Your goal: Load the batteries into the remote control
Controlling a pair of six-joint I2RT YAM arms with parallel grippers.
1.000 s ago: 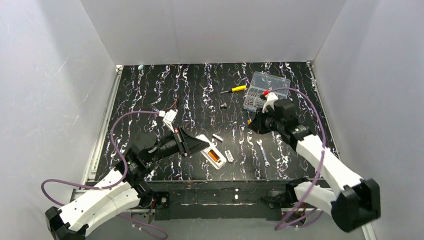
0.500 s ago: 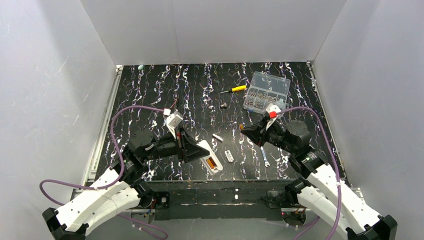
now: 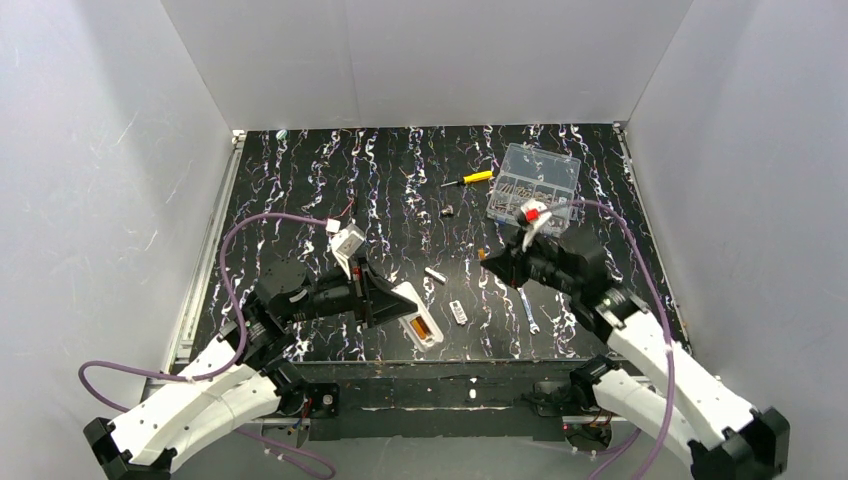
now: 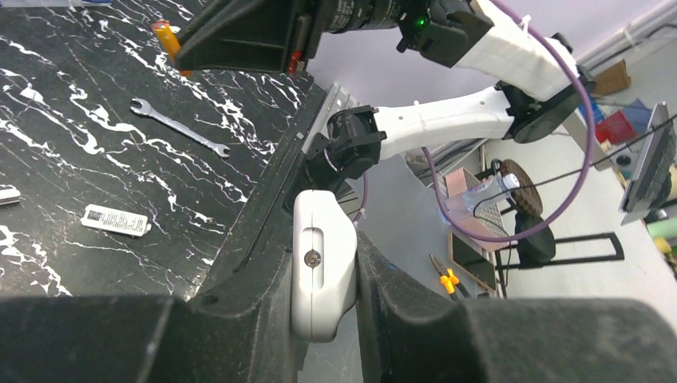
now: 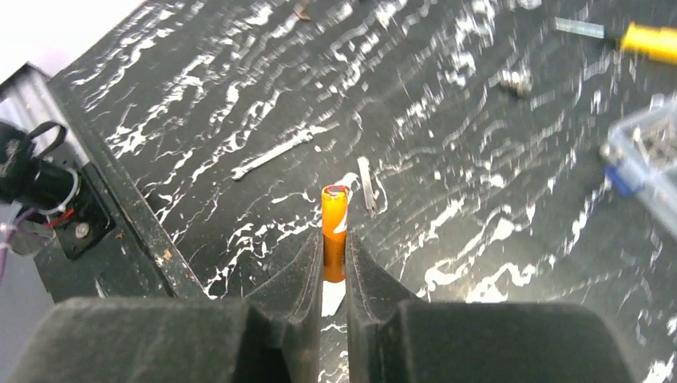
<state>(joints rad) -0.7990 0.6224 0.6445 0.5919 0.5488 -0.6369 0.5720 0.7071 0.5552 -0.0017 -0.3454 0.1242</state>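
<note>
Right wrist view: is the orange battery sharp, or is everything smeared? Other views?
Right wrist view: the slim orange battery in the right gripper is sharp; the black marbled table behind it smears, worst around the yellow-handled screwdriver. Left wrist view: the white remote control is crisp, the fingers dark and soft. Top view: sharp, evenly lit.
</note>
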